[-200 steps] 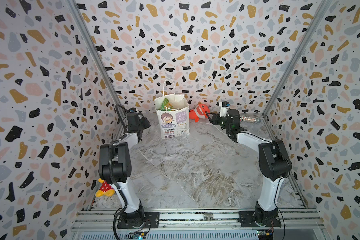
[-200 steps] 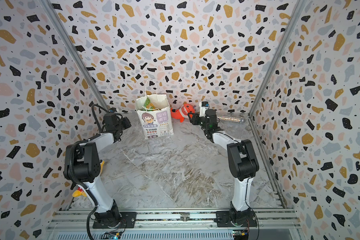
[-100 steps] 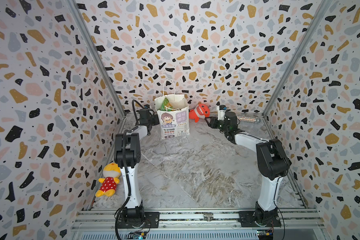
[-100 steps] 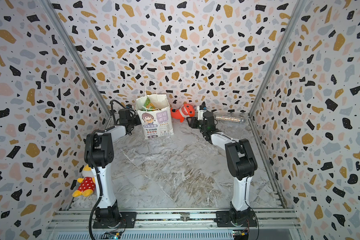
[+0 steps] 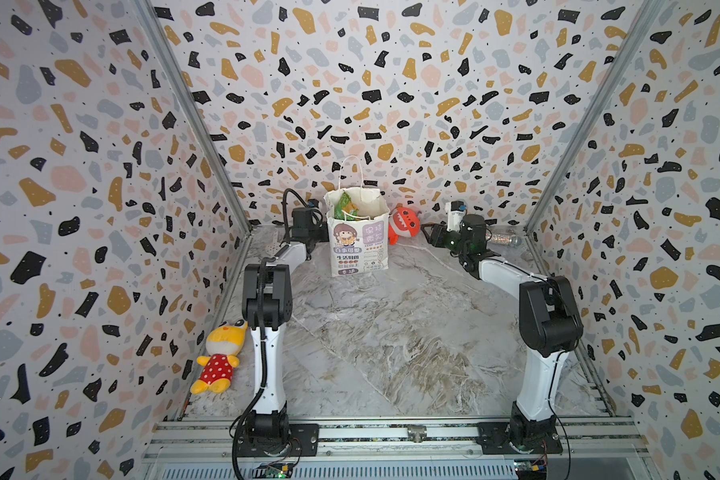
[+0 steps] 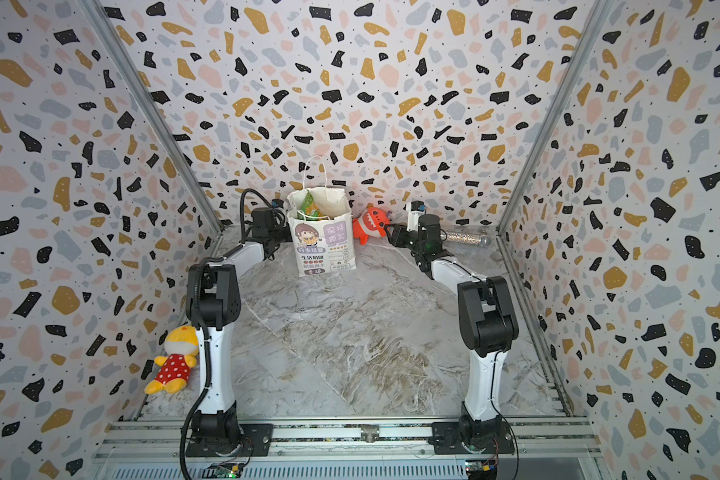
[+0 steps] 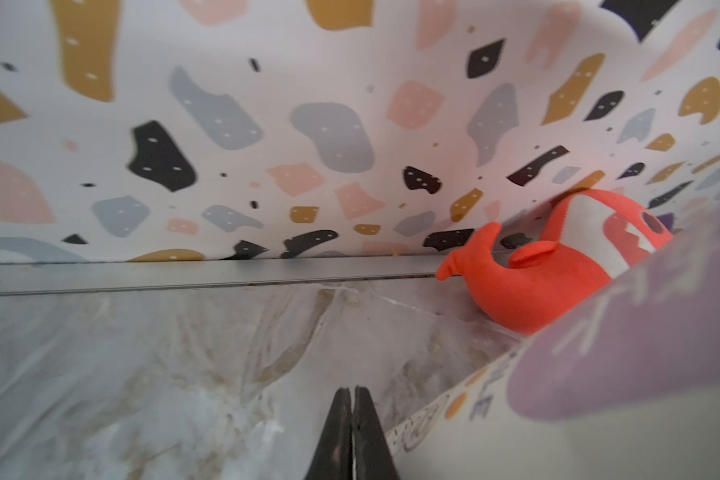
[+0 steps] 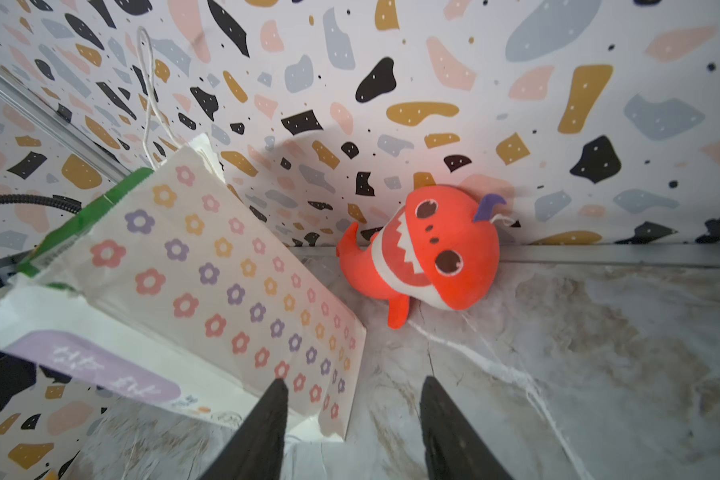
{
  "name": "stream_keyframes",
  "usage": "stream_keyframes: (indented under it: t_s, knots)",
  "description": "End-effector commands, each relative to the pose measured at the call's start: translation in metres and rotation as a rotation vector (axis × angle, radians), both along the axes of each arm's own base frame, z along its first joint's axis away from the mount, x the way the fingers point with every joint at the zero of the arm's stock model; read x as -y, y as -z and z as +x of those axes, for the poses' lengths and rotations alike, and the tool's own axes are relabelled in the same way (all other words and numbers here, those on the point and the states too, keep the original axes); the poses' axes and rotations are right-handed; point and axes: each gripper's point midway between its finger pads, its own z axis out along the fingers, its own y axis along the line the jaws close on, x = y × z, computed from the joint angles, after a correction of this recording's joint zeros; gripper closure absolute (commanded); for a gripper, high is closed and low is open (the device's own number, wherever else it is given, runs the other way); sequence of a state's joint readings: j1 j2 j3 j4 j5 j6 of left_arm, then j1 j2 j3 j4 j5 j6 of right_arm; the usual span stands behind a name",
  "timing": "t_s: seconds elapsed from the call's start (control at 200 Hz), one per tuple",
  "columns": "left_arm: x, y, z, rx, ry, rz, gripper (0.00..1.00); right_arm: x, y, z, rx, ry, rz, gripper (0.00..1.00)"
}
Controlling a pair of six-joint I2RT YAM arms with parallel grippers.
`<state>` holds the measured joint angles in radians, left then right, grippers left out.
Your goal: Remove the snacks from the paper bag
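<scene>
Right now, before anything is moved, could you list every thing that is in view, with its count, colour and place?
white paper carrier bag: one, white with a cartoon girl, upright at the far middle of the table
glossy green snack packet: one visible, green, sticking out of the bag's open top
soft shark plush: one, red-orange, right of the bag, at the back wall
glittery tube: one, silver, lying in the far right corner
plush doll: one, yellow with a red dotted dress, by the left wall
marble-patterned table: one, grey
left gripper: one, black, shut, close beside the bag
right gripper: one, black, open, empty, right of the bag
</scene>
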<state>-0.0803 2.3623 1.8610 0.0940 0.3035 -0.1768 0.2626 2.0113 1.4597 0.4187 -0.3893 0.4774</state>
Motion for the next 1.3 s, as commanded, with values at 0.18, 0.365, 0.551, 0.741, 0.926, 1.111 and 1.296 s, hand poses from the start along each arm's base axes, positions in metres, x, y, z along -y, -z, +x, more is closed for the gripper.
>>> stream_keyframes:
  t_s: [0.18, 0.365, 0.551, 0.741, 0.926, 1.111, 1.296]
  knots:
    - [0.037, -0.025, -0.009, 0.059, 0.103, -0.021, 0.93, -0.036, 0.023, 0.024, 0.002, -0.095, -0.037, 0.47]
    - [0.034, -0.018, -0.018, 0.045, 0.088, -0.025, 0.93, -0.066, 0.043, 0.032, -0.001, -0.152, -0.052, 0.47]
    - [0.03, -0.017, -0.026, 0.05, 0.069, -0.029, 0.93, -0.087, 0.055, 0.024, -0.015, -0.222, -0.046, 0.47]
    - [0.029, -0.011, -0.035, 0.038, 0.061, -0.04, 0.93, -0.102, 0.045, -0.007, 0.021, -0.288, -0.016, 0.47]
    - [0.023, -0.008, -0.042, 0.054, 0.047, -0.02, 0.93, -0.124, 0.043, -0.045, 0.065, -0.381, -0.021, 0.47]
    - [0.017, -0.005, -0.043, 0.041, 0.051, -0.002, 0.93, -0.136, 0.038, -0.072, 0.087, -0.415, -0.031, 0.47]
    - [0.028, -0.008, -0.057, 0.049, 0.096, 0.007, 0.93, -0.104, 0.018, -0.083, 0.098, -0.252, 0.003, 0.47]
